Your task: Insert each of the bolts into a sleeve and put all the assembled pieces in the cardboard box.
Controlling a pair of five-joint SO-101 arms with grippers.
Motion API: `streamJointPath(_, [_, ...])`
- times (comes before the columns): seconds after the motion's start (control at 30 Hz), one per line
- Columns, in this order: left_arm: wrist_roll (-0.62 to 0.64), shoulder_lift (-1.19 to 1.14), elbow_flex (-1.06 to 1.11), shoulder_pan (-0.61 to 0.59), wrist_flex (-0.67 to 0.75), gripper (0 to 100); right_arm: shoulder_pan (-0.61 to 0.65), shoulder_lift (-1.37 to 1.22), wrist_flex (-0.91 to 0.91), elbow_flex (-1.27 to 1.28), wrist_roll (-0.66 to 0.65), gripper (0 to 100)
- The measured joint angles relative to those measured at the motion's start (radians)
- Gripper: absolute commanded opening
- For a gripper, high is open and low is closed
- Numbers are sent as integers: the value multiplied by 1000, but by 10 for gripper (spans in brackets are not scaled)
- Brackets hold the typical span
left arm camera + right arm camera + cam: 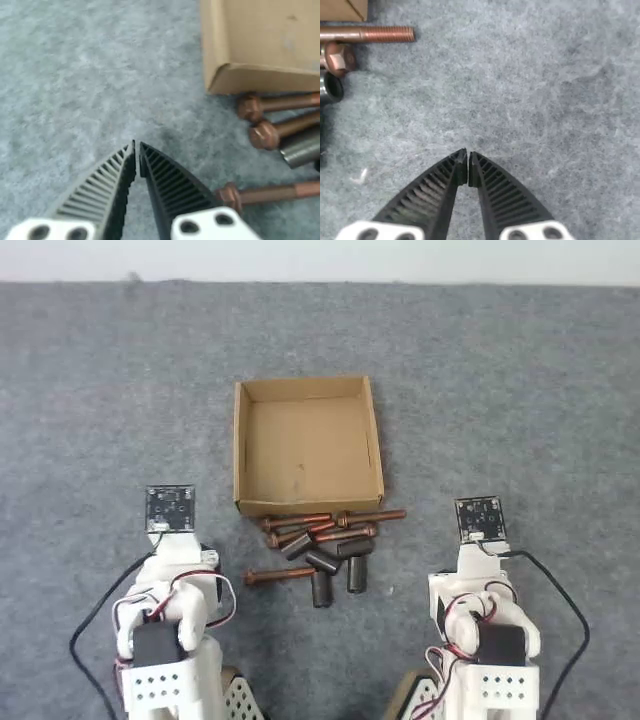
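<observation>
Several copper bolts (330, 525) and dark sleeves (330, 575) lie in a heap on the grey carpet just in front of the open cardboard box (241, 445). One bolt (280, 575) lies apart, nearest the left arm. In the left wrist view the box corner (260, 75), bolt heads (262, 134) and a sleeve end (300, 147) show beside my left gripper (137, 146), which is shut and holds nothing. My right gripper (468, 154) is shut over bare carpet, with a bolt's threaded end (375, 34), a bolt head (337, 59) and a sleeve mouth (331, 87) off to one side.
Both arms sit at the table's near edge, the left arm (170, 590) and right arm (480, 590) flanking the heap. Grey carpet (500, 390) spreads around the box on all sides.
</observation>
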State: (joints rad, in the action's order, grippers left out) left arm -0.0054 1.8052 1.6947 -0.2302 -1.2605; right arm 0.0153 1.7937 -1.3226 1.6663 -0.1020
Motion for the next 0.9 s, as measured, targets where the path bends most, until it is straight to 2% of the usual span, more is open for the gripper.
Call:
streamJointPath(0.17, [0,0,-3,14,0,12,5,0,0,0,0,9])
streamJointPath(0.33, [0,0,-106,14,-9,13,-2,0,-8,-6,0,9])
streamJointPath(0.5, [0,0,-130,18,-6,13,-143,5,-15,-18,0,9])
streamJointPath(0.63, [0,0,-127,21,66,13,-261,5,32,-20,0,9])
streamJointPath(0.7, [-15,0,-91,20,124,13,-264,5,61,-20,0,10])
streamJointPath(0.8, [-106,0,-32,20,175,13,-235,5,87,-20,0,30])
streamJointPath(0.9, [-120,0,-32,21,169,13,-189,5,107,-28,-91,78])
